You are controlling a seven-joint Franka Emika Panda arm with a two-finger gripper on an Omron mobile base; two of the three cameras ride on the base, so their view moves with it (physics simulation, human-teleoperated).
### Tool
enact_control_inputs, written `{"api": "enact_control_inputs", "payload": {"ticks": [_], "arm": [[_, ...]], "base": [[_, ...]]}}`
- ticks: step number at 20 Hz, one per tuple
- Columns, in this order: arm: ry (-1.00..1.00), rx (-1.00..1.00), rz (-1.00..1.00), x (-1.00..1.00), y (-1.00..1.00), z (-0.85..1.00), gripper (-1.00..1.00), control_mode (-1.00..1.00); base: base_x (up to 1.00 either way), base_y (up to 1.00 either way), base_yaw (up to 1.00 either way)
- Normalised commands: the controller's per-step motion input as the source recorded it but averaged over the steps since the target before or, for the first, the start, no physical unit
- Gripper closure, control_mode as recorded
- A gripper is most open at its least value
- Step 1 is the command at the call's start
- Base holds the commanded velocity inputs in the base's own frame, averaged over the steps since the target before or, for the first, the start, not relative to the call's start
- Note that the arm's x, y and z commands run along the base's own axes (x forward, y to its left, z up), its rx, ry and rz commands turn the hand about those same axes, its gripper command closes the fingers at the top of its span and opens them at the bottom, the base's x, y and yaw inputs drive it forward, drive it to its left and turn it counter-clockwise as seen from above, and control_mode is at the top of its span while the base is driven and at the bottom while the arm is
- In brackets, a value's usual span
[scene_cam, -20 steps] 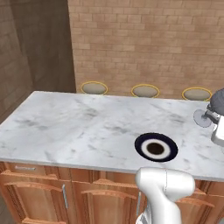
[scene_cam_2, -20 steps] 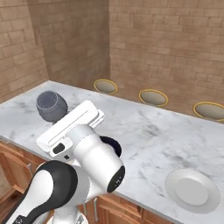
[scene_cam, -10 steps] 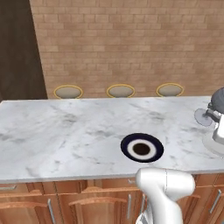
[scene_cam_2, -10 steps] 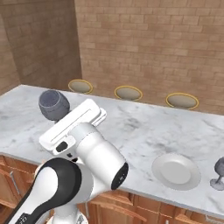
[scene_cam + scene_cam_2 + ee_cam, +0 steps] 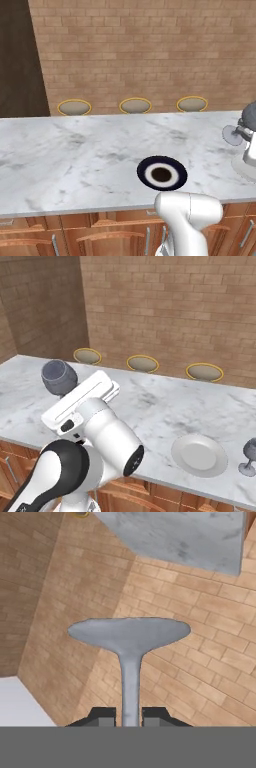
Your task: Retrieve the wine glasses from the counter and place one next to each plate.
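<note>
A bluish-grey wine glass is held sideways in my gripper point(image 5: 130, 715), which is shut on its thin stem point(image 5: 130, 682); its round foot point(image 5: 129, 634) faces the camera. The bowl point(image 5: 59, 377) juts out beside my hand point(image 5: 82, 398) above the island's near left part, and it also shows at the right edge point(image 5: 250, 116). A second wine glass point(image 5: 248, 456) stands upright just right of the white plate point(image 5: 200, 454). The navy plate point(image 5: 161, 173) with its white ring lies near the island's front edge, ahead of my arm. The short counter is out of view.
The long marble island top point(image 5: 75, 160) spans both base views over brown cabinet fronts point(image 5: 100, 235). Three round stools point(image 5: 135, 105) stand along its far side before a brick wall. Bare marble lies left of the navy plate.
The whole picture has shifted because the base moved: the stools slid left in the left base view, and the white plate slid left and the second glass came into view in the right base view. My grip on the glass is unchanged.
</note>
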Motion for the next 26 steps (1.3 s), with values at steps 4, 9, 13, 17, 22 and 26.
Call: {"api": "enact_control_inputs", "payload": {"ticks": [4, 9, 13, 17, 22, 26], "arm": [[0.08, 0.00, 0.07, 0.80, -0.32, -0.21, 1.00, -1.00], [0.00, -0.02, 0.33, 0.58, -0.45, -0.40, 1.00, -1.00], [0.06, -0.10, 0.32, 0.36, -0.47, -0.54, 1.00, -1.00], [0.08, -0.19, 0.28, 0.27, -0.28, -0.50, 1.00, -1.00], [0.10, -0.25, 0.16, 0.37, -0.02, -0.35, 1.00, -1.00], [0.19, -0.25, 0.10, 0.41, 0.00, -0.38, 1.00, -1.00]], "base": [[0.00, 0.00, 0.00], [0.00, 0.00, 0.00], [0.00, 0.00, 0.00], [0.00, 0.00, 0.00], [0.00, 0.00, 0.00], [0.00, 0.00, 0.00]]}}
